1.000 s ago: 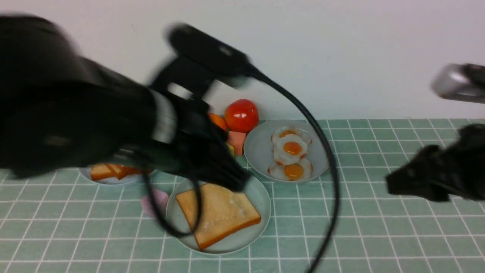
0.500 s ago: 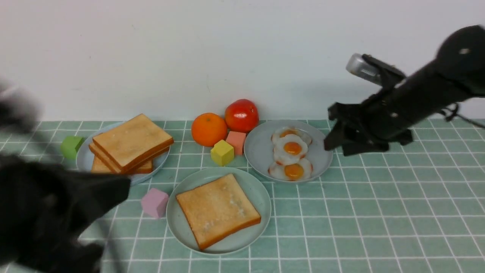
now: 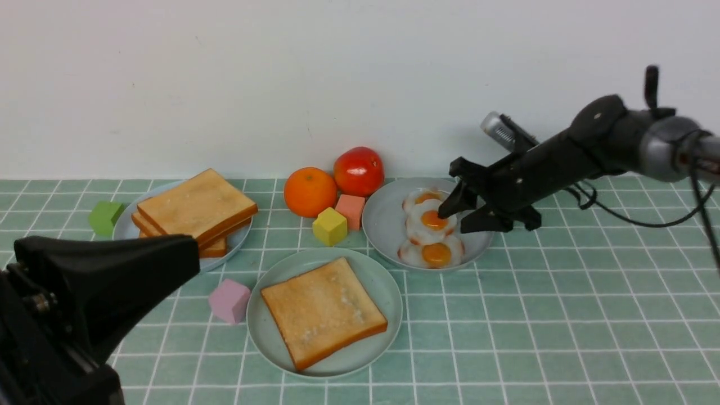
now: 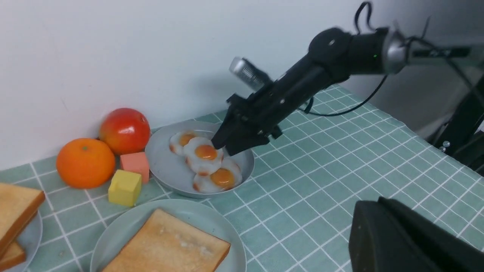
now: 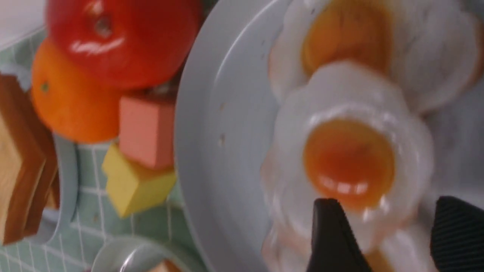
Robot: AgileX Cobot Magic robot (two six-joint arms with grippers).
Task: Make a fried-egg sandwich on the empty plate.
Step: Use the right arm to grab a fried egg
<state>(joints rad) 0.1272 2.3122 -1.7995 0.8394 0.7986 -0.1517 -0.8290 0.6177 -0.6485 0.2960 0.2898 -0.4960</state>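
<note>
The pale mint-green plate (image 3: 388, 292) sits front centre with one square toast slice (image 3: 323, 310) on it. Three glossy fried eggs (image 3: 433, 220) lie in a row on a grey-blue plate (image 3: 382, 225) behind it to the right. My right gripper (image 3: 454, 220) is open and low over the middle egg's right edge. In the right wrist view the gripper (image 5: 393, 234) has that egg (image 5: 349, 162) just beyond its two fingers. My left gripper (image 3: 194, 256) is shut and empty, pulled back at the front left. It also shows in the left wrist view (image 4: 363, 206).
A stack of toast slices (image 3: 194, 211) lies on another grey-blue plate (image 3: 125, 236) at the back left. An orange (image 3: 310, 192), a tomato (image 3: 359, 171), a yellow cube (image 3: 329, 226) and a salmon cube (image 3: 351, 211) stand near the wall. There is a green cube (image 3: 105, 217) and a pink cube (image 3: 229, 301).
My left arm has pulled back from over the mint plate to the front left. My right arm has swung in from the right and come down to the egg plate.
</note>
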